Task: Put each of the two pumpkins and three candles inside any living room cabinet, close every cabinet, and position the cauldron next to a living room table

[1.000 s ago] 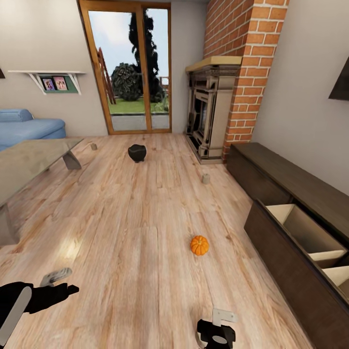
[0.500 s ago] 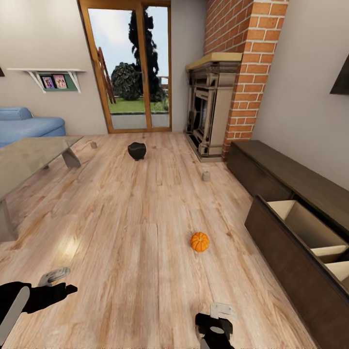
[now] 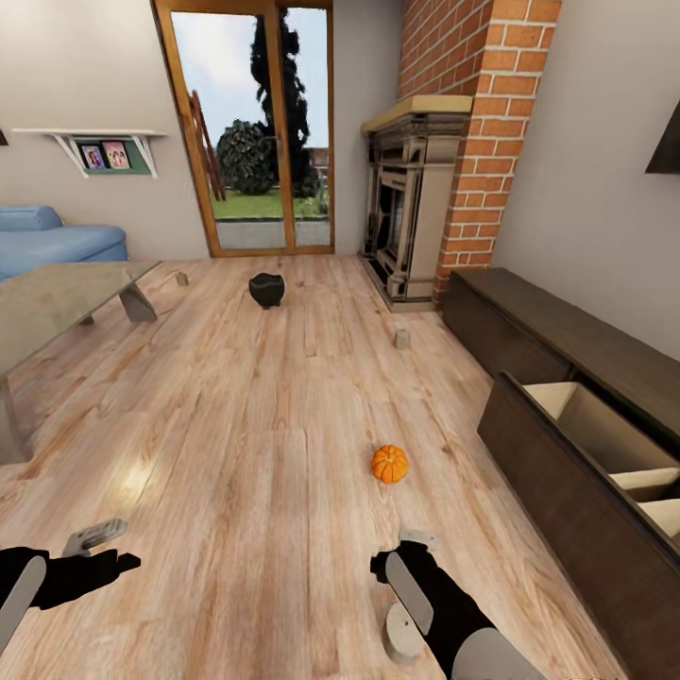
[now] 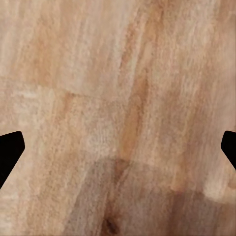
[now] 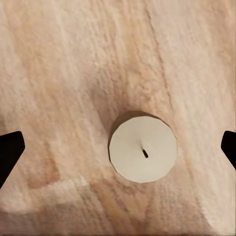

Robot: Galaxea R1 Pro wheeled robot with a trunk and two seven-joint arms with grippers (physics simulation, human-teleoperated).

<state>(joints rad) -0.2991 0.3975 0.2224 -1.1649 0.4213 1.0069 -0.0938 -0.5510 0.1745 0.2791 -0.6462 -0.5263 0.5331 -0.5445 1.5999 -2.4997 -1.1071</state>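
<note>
Standing with one drawer pulled out, the cabinet (image 3: 567,416) is lining the right wall; the table (image 3: 57,302) is sitting far left, the cauldron (image 3: 267,289) beyond, a pumpkin (image 3: 389,464) mid-floor. The right gripper (image 5: 118,147), jaws spread, is hovering over a candle (image 5: 142,154); the left gripper (image 4: 118,147) is gaping above bare floor (image 4: 98,73).

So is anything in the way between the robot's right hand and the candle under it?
Nothing visible. The right gripper hangs open above the candle, which stands alone on bare wooden floor.
</note>
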